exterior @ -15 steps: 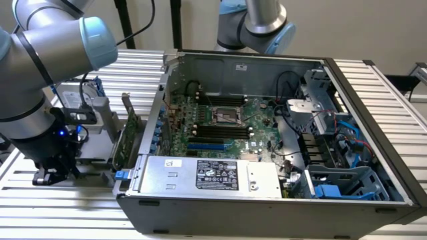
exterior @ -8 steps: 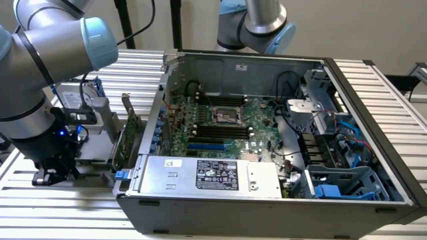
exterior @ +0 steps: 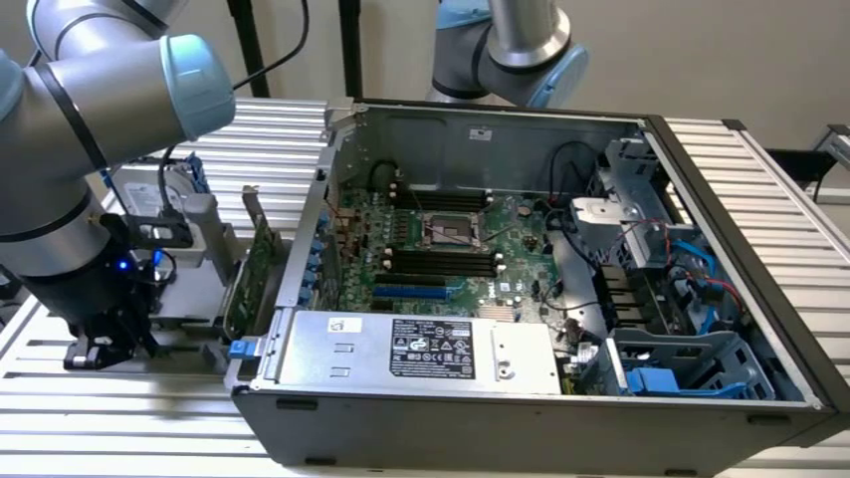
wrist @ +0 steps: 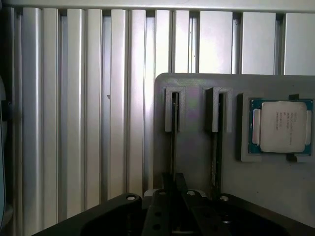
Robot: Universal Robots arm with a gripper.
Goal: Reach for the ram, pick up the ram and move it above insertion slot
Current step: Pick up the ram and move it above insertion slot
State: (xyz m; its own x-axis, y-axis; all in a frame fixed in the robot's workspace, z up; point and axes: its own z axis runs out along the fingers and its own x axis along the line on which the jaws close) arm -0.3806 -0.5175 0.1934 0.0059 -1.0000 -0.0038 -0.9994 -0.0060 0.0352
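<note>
The ram [wrist: 173,145] stands on edge in a slot of the grey holder plate [wrist: 194,157] and appears in the wrist view as a thin dark strip. The gripper [wrist: 174,184] is at the strip's middle and in line with it. Whether it is clamped or released cannot be determined, and contact cannot be confirmed. A parallel slot just beside holds a second edge-on strip [wrist: 215,147]. Farther along the plate a processor chip [wrist: 279,127] lies flat in a recess. Beyond the plate lies the slatted aluminium table [wrist: 88,123].

The exterior view adds the wider layout. The gripper [exterior: 106,344] is low over the holder at the exterior view's left, near an upright green expansion card [exterior: 253,274]. The open computer case [exterior: 531,428], with its motherboard [exterior: 519,224], lies beyond the card toward the exterior view's right.
</note>
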